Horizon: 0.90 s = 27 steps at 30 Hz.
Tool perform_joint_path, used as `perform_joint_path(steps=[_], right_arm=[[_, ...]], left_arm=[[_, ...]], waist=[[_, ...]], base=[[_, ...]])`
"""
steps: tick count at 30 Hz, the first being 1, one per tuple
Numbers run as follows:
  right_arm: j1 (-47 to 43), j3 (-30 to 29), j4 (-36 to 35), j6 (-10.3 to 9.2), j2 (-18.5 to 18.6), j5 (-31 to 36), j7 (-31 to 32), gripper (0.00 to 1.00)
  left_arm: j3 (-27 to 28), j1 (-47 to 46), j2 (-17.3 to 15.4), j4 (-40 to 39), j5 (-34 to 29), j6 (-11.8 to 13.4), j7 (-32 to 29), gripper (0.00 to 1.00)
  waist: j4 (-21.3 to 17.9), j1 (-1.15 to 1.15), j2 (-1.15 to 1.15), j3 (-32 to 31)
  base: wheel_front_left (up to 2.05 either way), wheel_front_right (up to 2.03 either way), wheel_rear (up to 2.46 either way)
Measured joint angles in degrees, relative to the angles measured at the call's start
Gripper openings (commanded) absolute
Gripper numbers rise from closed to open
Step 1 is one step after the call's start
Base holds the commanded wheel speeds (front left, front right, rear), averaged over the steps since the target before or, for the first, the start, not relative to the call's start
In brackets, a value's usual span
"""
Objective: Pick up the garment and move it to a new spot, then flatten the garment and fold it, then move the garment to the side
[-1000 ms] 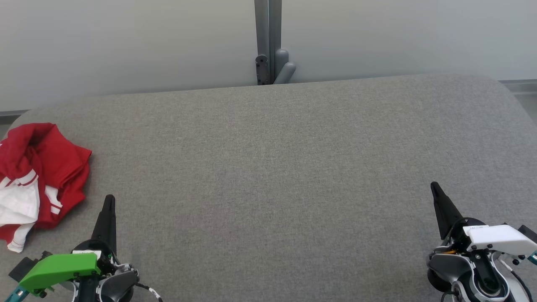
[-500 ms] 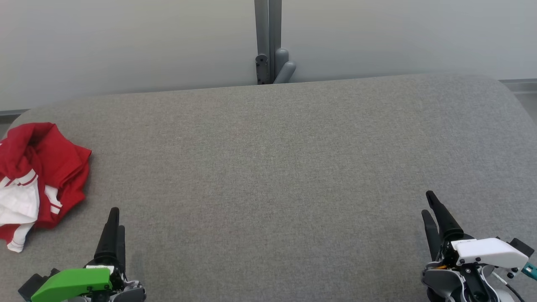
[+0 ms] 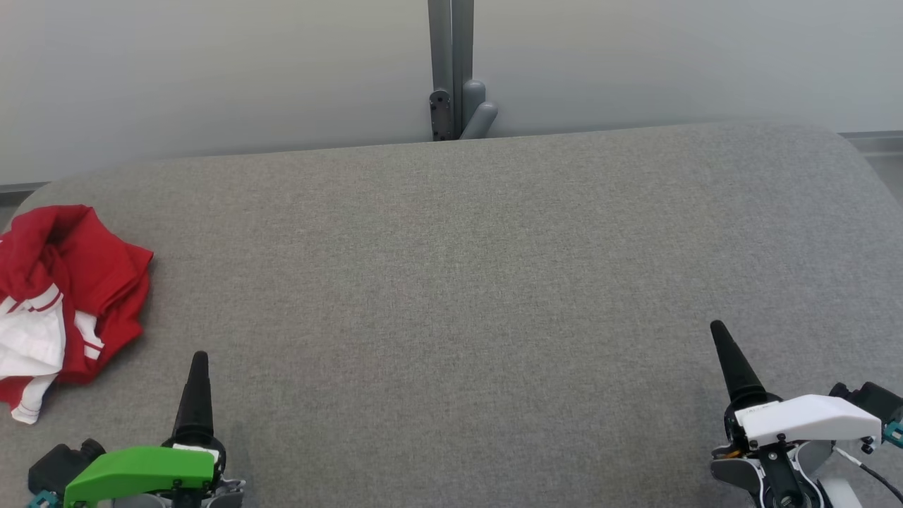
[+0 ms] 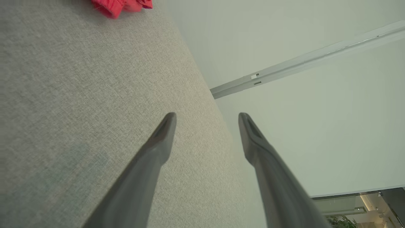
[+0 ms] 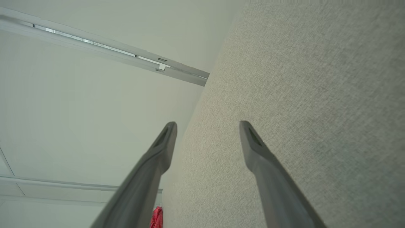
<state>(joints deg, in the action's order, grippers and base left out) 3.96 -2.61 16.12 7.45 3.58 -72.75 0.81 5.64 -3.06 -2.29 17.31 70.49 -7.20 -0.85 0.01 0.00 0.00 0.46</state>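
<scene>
The garment [image 3: 63,296] is red with white stripes and a white panel, crumpled in a heap at the left edge of the grey table [image 3: 451,282]. A red corner of the garment [image 4: 121,5] shows at the top of the left wrist view, and a red sliver [image 5: 156,218] at the bottom of the right wrist view. My left gripper [image 3: 197,367] hovers near the front left, to the right of the heap and apart from it. In its wrist view the left gripper [image 4: 207,115] is open and empty. My right gripper [image 3: 721,335] is at the front right, and the right gripper [image 5: 208,124] is open and empty.
A pale wall stands behind the table, with a grey post and bracket [image 3: 455,85] at the middle of the far edge. The table's corners are rounded, and floor [image 3: 878,152] shows at the far right.
Both grippers went from shut to open. The left gripper sank lower toward the table; the right one also sank slightly lower in the head view. The garment has not moved.
</scene>
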Motion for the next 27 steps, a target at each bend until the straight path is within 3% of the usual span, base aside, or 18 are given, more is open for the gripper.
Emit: perform_joint_path(steps=[27], right_arm=[[1.1,1.8,1.5,0.01,0.6,25.7,-5.5,1.0]], left_arm=[[-1.9,-0.3,-0.1,1.8,-27.0,3.2,5.6,1.0]], waist=[[-0.2,0.0,0.0,0.3]], base=[[0.0,0.0,0.0]])
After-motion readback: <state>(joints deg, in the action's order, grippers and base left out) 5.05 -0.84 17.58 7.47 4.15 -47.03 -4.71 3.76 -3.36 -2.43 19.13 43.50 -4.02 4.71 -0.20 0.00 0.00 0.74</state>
